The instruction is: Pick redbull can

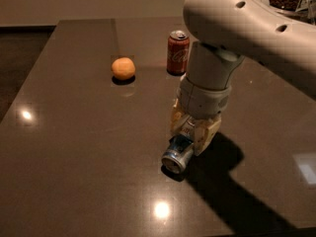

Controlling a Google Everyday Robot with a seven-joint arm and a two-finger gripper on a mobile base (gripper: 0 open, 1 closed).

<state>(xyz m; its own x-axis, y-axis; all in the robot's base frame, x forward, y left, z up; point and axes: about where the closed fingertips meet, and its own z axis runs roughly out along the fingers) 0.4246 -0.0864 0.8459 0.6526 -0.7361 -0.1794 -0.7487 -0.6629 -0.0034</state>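
The redbull can (177,157) lies on its side on the dark table (74,147), its shiny silver end facing the front. My gripper (190,132) comes down from above onto the can's far half. Its cream fingers (208,134) are closing in on both sides of the can, which still rests on the table. The can's far end is hidden under the gripper. The large white arm (247,28) fills the upper right.
A red-brown cola can (177,52) stands upright behind the gripper, near the table's back. An orange (123,68) sits to its left. The table's left edge runs down past (29,83). The arm's shadow falls to the front right.
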